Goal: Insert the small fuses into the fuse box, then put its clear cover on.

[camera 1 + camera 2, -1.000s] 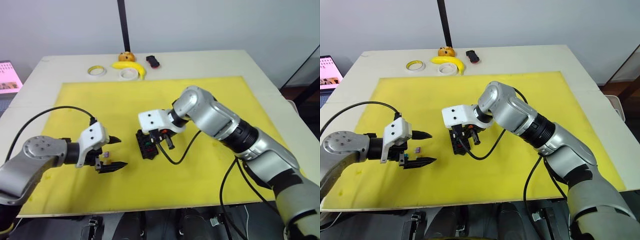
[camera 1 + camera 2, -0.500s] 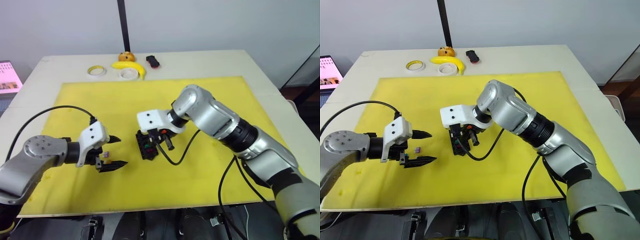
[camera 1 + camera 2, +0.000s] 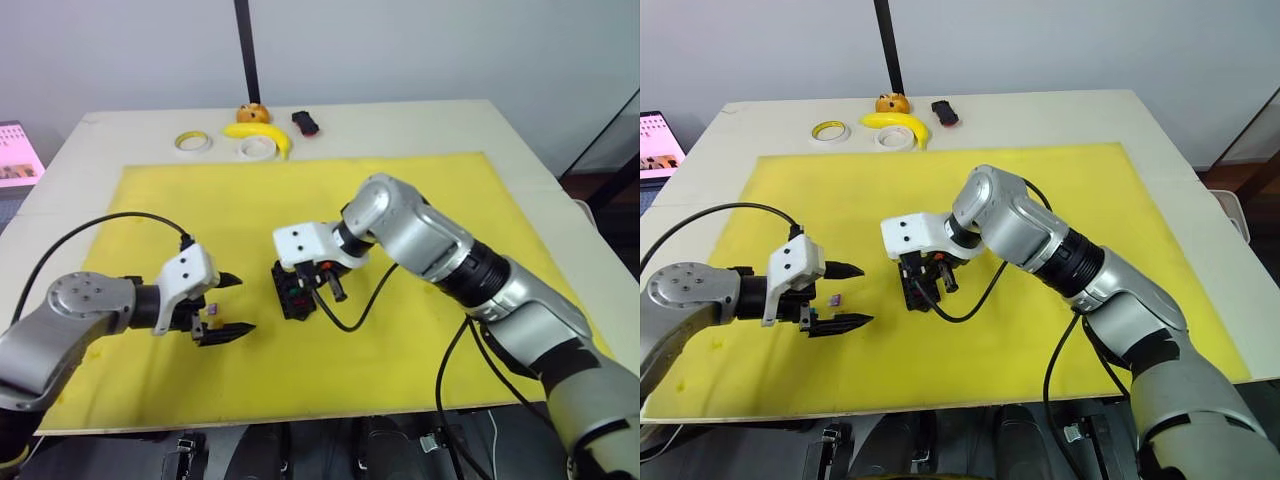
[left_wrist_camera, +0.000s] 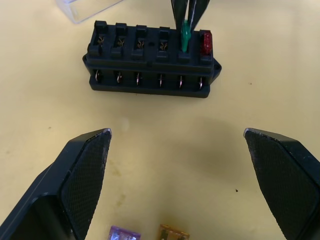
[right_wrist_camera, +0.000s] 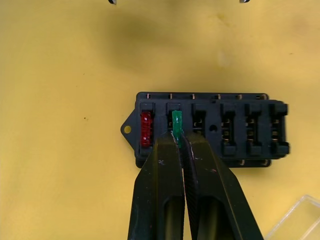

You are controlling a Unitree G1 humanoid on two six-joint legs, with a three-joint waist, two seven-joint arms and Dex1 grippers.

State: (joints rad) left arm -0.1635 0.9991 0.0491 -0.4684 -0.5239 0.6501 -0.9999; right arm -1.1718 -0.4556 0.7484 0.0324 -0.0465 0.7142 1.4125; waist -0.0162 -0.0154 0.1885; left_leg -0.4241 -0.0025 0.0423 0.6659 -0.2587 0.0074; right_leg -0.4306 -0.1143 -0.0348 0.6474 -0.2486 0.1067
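Yellow mat (image 3: 400, 200): your fuse work.
Right gripper (image 5: 176, 134) pinches small green fuse (image 5: 176, 124) over black slotted fuse box (image 5: 210, 127) (red one (image 5: 146, 128) seated); left gripper (image 4: 187, 165) gapes empty.

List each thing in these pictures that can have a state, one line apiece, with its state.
Small black rectangular plastic fuse box: uncovered, four slots empty.
Tiny red plastic fuse: seated in the end slot.
Tiny green plastic fuse: pinched, tip at the second slot.
Right pincer: shut on the green fuse.
Left pincer: open, holding nothing.
Tiny purple plastic fuse: loose on the mat.
Transparent rectangular plastic cover: off the box.
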